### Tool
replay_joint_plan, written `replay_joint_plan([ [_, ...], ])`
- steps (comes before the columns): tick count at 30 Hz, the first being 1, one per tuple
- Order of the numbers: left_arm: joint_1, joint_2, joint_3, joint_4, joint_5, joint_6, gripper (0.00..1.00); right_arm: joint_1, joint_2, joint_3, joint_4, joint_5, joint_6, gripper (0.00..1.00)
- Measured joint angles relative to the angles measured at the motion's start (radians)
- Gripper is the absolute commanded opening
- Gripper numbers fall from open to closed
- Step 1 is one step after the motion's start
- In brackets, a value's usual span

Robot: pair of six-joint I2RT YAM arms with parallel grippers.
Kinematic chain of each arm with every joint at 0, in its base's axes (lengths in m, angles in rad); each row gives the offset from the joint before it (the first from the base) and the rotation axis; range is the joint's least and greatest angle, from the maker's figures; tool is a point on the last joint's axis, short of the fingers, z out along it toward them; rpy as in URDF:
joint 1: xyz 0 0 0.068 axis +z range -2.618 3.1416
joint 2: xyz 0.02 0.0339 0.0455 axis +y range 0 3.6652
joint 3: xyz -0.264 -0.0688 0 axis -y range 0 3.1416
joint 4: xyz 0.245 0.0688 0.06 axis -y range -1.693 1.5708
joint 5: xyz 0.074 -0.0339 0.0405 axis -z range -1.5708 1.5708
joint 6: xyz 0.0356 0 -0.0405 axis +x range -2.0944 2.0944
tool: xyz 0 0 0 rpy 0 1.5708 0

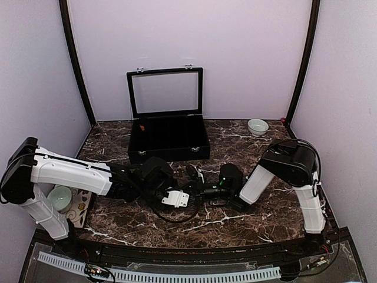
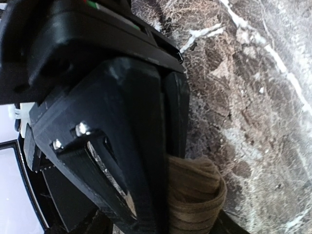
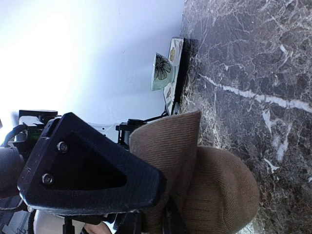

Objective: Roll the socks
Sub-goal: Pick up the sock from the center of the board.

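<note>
A tan-brown sock is bunched into a roll on the dark marble table. In the left wrist view the roll (image 2: 197, 195) shows its coiled end, pressed against the tips of my left gripper (image 2: 161, 190). How wide those jaws stand is hidden by the near finger (image 2: 122, 146). In the right wrist view the sock (image 3: 219, 195) bulges beside my right gripper (image 3: 163, 207), which is shut on a raised flap of it (image 3: 165, 146). From above, the left gripper (image 1: 191, 193) and the right gripper (image 1: 209, 190) meet tip to tip at the table's middle and cover the sock.
A black case (image 1: 169, 141) with its glass lid raised stands at the back centre. A pale green bowl (image 1: 257, 126) sits at the back right. A cup (image 1: 60, 197) rests on a patterned tray (image 1: 82, 209) at the left edge; the cup (image 3: 162, 72) also shows from the right wrist.
</note>
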Motion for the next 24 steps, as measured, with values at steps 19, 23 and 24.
replay_joint_plan([
  [19,0.018,-0.018,-0.109,0.256,-0.154,0.269,0.06,0.013,0.019,-0.016,0.193,0.064,0.186,0.00],
  [23,0.021,-0.021,-0.082,0.192,-0.152,0.254,0.00,0.012,0.009,-0.024,0.175,0.069,0.162,0.97],
  [24,0.022,-0.021,-0.066,0.159,-0.147,0.239,0.00,0.013,-0.002,-0.027,0.163,0.069,0.153,0.99],
])
